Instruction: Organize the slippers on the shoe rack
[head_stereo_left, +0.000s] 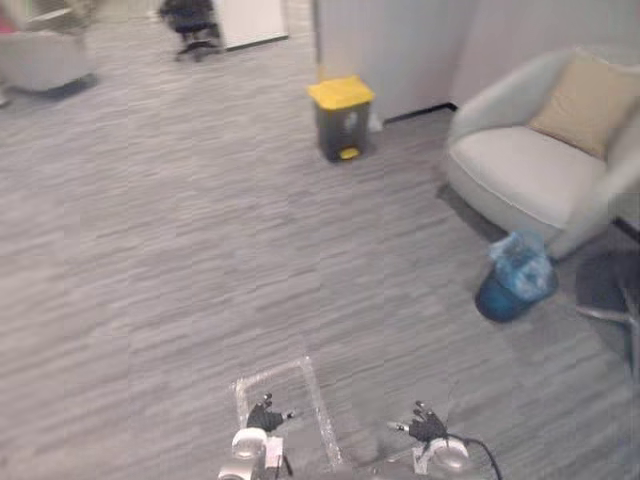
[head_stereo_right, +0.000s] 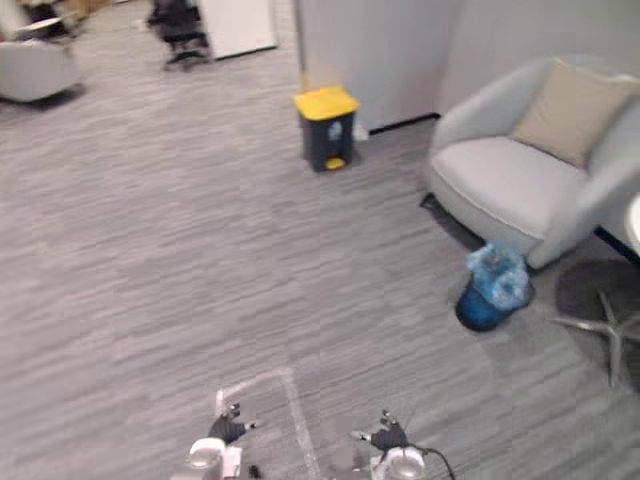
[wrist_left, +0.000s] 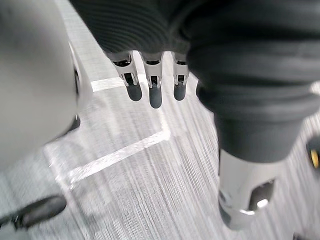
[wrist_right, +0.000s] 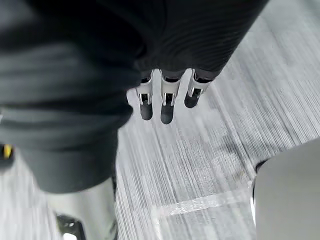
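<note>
Left robot hand (head_stereo_left: 263, 415), right robot hand (head_stereo_left: 428, 425) above taped grey carpet (head_stereo_left: 200, 250); armchair (head_stereo_left: 530, 170) beyond.

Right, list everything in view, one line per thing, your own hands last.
pedal bin: one, dark grey with a yellow lid, far middle by the wall
armchair: one, pale grey, right
cushion: one, beige, against that armchair's back
round bin: one, blue with a pale blue bag, on the floor before the armchair
second armchair: one, grey, far left
office chair: one, black, far back
table base: one, metal star, right edge
tape outline: one, whitish, on the floor by the hands
floor: grey striped carpet
left hand: one, silver with dark tips, low, open, empty
right hand: one, same colours, low, open, empty
</note>
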